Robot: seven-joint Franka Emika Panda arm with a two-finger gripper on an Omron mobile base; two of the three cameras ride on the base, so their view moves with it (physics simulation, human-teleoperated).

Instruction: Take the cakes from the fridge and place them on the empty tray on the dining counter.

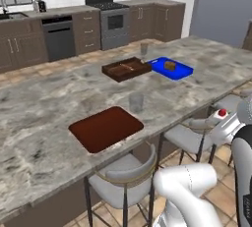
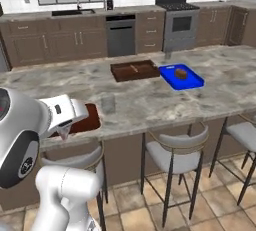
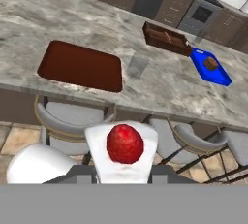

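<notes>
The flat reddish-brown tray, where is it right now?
The flat reddish-brown tray lies empty at the marbled dining counter's near edge, just nearer than a clear glass, above the grey stool.

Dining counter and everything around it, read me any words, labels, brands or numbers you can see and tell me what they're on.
No readable text anywhere.
Robot arm: a small round pale mark on a dark joint, too small and blurred to read.
Reddish-brown tray, blue tray, sectioned dark tray, the glass and the brown cake: no lettering.
</notes>
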